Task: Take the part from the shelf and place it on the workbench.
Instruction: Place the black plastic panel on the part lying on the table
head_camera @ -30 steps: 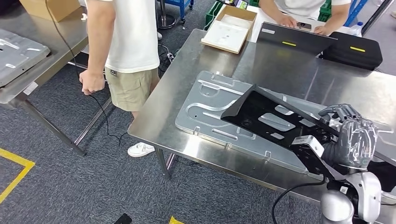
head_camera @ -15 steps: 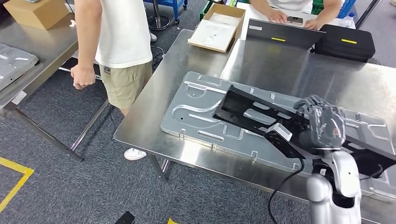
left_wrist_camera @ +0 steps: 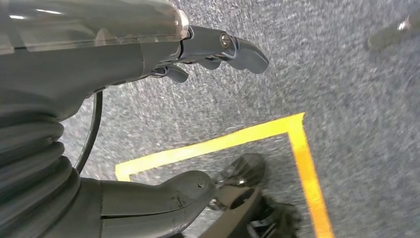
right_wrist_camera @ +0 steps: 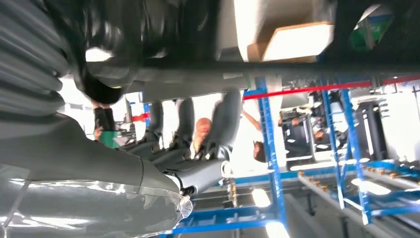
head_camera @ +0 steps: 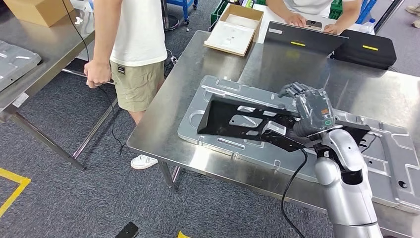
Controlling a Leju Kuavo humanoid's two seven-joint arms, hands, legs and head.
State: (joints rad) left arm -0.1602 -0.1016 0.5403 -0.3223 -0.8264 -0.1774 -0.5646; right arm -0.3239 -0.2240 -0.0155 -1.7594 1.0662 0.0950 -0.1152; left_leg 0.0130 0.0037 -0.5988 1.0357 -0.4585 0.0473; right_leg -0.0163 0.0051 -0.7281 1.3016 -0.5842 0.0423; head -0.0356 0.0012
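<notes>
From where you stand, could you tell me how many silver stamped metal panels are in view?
2. One metal panel lies flat on the workbench, under the black part beside the right hand. A second panel lies on the side table, cut off by the frame's edge.

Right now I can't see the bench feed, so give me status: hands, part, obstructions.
Right hand opening beside black part, over the silver panel on the workbench. Left hand open, above carpet. Person stands at bench corner.
</notes>
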